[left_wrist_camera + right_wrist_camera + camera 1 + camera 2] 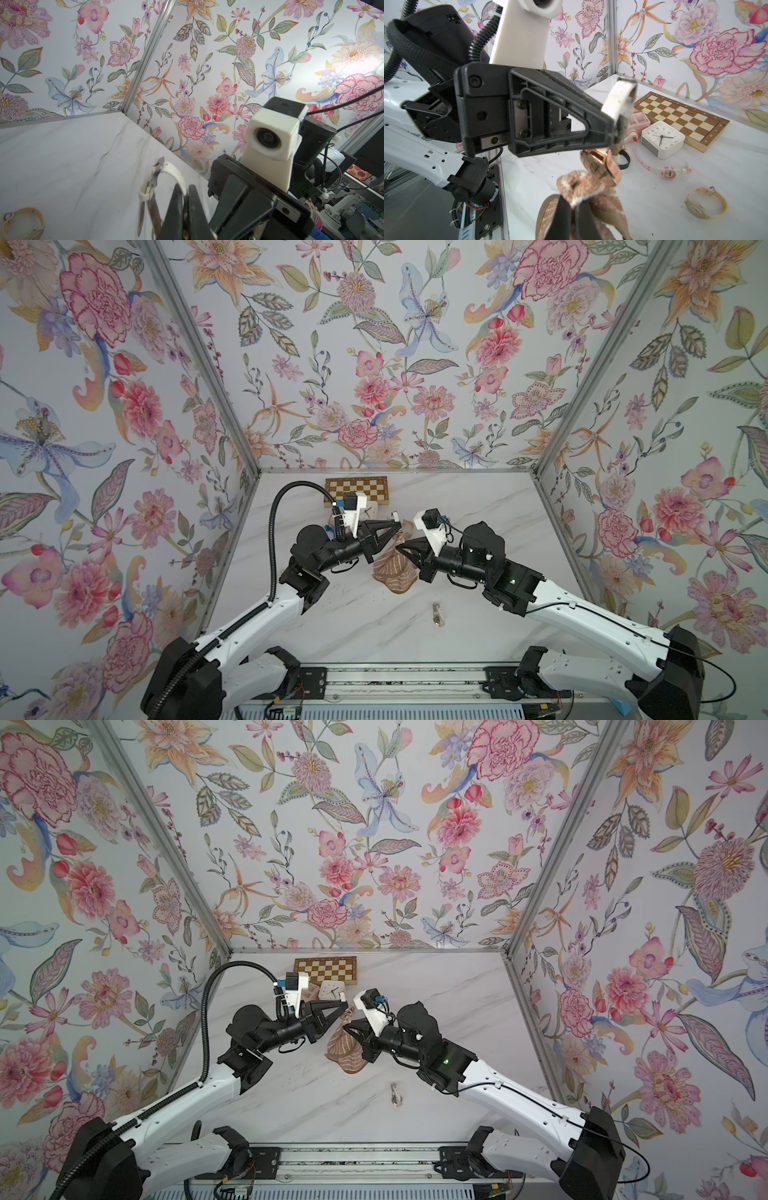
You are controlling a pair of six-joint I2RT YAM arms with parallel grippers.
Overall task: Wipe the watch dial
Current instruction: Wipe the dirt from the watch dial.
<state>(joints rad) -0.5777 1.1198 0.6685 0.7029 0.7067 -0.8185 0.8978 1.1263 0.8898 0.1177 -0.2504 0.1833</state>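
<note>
White marble table is carrying a brown-and-cream wooden chessboard at 12 o'clock. Right gripper is clamping shut on a brown striped cloth near table centre. Left gripper is pinching the white strap of a rose-gold round watch, which is hanging at the cloth's 12 o'clock with its dial touching the bunched cloth top.

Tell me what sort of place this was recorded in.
Probably a staged robot test booth, not a real room. Floral wallpaper panels meet at bare aluminium posts, a marble-look tabletop fills the floor, and the left arm and right arm mount on a rail at its front edge.
</note>
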